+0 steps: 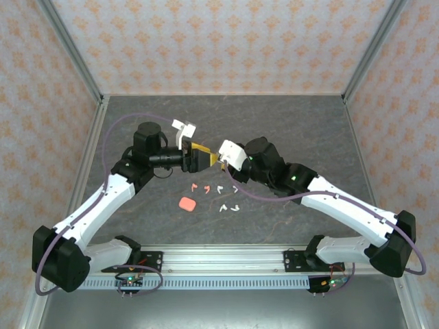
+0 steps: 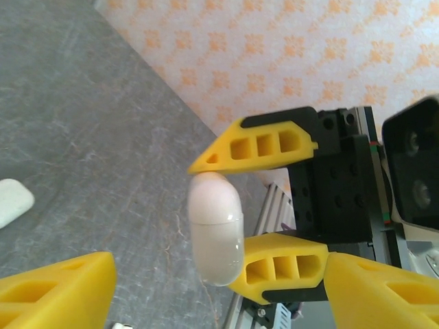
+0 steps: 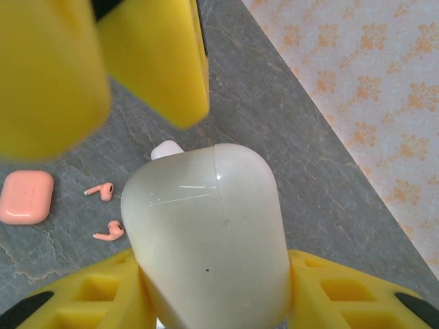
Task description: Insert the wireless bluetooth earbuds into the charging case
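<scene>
Mid-frame above the counter (image 1: 288,123), right tool (image 3: 212,259) pinches the white case (image 3: 206,205), half shut; left tool (image 1: 203,157) gapes empty beside it. A mistimed handover could drop it among the earbuds (image 1: 221,190).

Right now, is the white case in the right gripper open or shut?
Shut: the white case shows a flush lid with only a thin seam, held in the right gripper.

By my count, three charging cases are here: one coral case (image 1: 186,203) and two white, the first white case (image 3: 206,233) and the second white case (image 2: 10,202). From above I make out six earbuds: two coral earbuds (image 3: 101,190) and four white earbuds (image 1: 220,190). They are tiny, so my tally of the white ones is less sure.
</scene>
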Robot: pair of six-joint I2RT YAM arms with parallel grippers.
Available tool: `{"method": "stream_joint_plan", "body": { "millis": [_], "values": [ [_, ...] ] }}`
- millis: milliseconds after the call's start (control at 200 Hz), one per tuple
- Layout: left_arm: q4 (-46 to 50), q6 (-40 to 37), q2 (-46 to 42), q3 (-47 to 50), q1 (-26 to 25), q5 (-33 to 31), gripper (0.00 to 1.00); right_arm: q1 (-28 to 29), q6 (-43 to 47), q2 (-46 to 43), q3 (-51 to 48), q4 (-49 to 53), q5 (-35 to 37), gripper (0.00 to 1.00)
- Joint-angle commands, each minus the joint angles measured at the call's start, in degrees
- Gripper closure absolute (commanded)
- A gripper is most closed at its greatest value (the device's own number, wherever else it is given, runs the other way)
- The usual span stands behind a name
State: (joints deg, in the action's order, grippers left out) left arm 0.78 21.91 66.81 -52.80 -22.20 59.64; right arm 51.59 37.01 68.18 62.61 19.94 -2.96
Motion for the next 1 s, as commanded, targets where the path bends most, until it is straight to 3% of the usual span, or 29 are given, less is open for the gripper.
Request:
{"method": "stream_joint_plan", "body": {
  "millis": [0,340,646,801,856,996],
  "values": [
    [-1.0,-2.0,1.0,-2.5,-1.2,1.7,0.22,0.2,0.6,0.0,2.1,-2.2,-0.2,0.56],
    [-2.5,-1.8,5.1,-3.9,-4.0,1.7,0.42,0.9,0.6,0.0,2.3,-2.2,-0.8,0.56],
    [-1.2,-2.8,5.6,-4.5,-4.5,1.9,0.72,1.1,-0.3,0.2,2.8,-1.2,1.5,0.55],
    [0.2,-4.3,5.2,-4.9,-4.5,1.4,0.78,0.2,-2.2,0.0,3.4,0.6,1.2,0.53],
    [0.7,-4.9,5.1,-5.0,-4.5,0.9,0.79,-0.2,-2.8,0.0,3.6,1.5,0.4,0.49],
    [2.2,-7.7,4.7,-5.0,-4.6,-1.4,0.83,-1.3,-4.4,-2.6,3.5,4.1,-3.5,0.23]
  ]
}}
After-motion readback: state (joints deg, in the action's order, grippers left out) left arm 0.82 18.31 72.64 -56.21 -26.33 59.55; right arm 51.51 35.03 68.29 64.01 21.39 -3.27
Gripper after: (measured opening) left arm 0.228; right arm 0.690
